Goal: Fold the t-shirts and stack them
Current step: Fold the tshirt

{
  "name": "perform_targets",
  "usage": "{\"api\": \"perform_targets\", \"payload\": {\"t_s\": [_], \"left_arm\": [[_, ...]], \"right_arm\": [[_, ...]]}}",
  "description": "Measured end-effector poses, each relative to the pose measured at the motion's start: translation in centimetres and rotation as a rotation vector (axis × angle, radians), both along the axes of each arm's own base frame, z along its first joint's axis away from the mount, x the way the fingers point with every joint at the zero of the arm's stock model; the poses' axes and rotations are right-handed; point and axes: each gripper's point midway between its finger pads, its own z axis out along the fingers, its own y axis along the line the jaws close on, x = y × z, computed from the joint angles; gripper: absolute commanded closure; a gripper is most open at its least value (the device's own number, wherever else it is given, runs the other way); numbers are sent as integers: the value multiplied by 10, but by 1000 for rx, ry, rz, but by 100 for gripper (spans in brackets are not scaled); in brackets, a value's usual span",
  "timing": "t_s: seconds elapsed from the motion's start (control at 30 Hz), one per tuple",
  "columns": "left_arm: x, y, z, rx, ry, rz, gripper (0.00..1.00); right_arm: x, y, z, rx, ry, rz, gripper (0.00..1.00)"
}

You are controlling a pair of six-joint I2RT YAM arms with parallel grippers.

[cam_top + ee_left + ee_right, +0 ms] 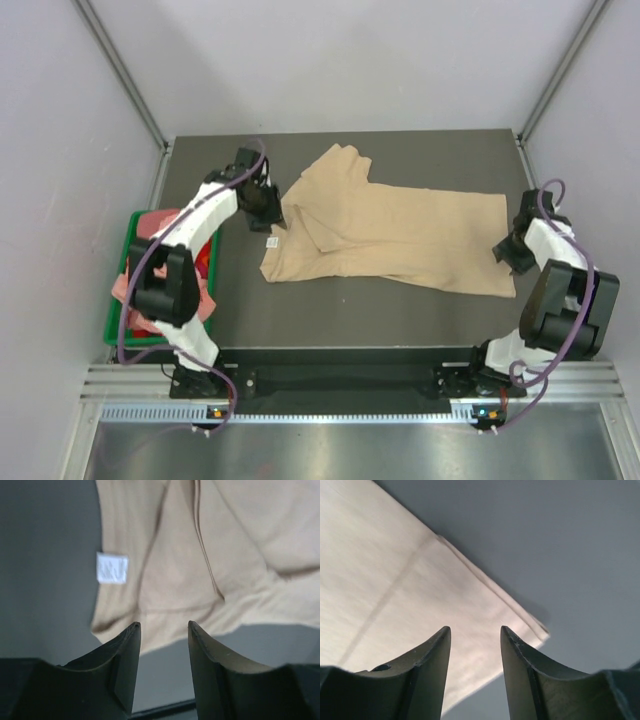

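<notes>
A tan t-shirt (400,235) lies spread on the dark table, one sleeve folded up at the far left, a small white neck label (271,241) at its left edge. My left gripper (277,221) is open and empty just above the shirt's left edge; in the left wrist view (164,626) the label (112,568) and creased cloth (200,570) lie ahead. My right gripper (499,250) is open and empty over the shirt's right hem; the right wrist view (475,629) shows the hem corner (535,630). Salmon-pink t-shirts (200,290) sit in and over the green bin.
A green plastic bin (113,315) stands at the table's left edge beside the left arm. Grey walls enclose the table on three sides. The table's near edge (340,352) runs along a metal rail by the arm bases.
</notes>
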Motion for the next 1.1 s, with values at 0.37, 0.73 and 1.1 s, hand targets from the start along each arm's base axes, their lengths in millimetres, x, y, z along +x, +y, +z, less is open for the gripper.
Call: {"api": "perform_targets", "payload": {"t_s": [0.37,0.73,1.1], "left_arm": [[-101,-17,-52,-112,178,12,50],[-100,-4,-88,-62,190,140,60],[-78,37,-88,171,108,267,64]], "right_arm": [[-59,12,-23,39,85,-88,54],[-64,1,-38,-19,97,-116,69],[-69,-16,-36,-105,101,-140,100]]}}
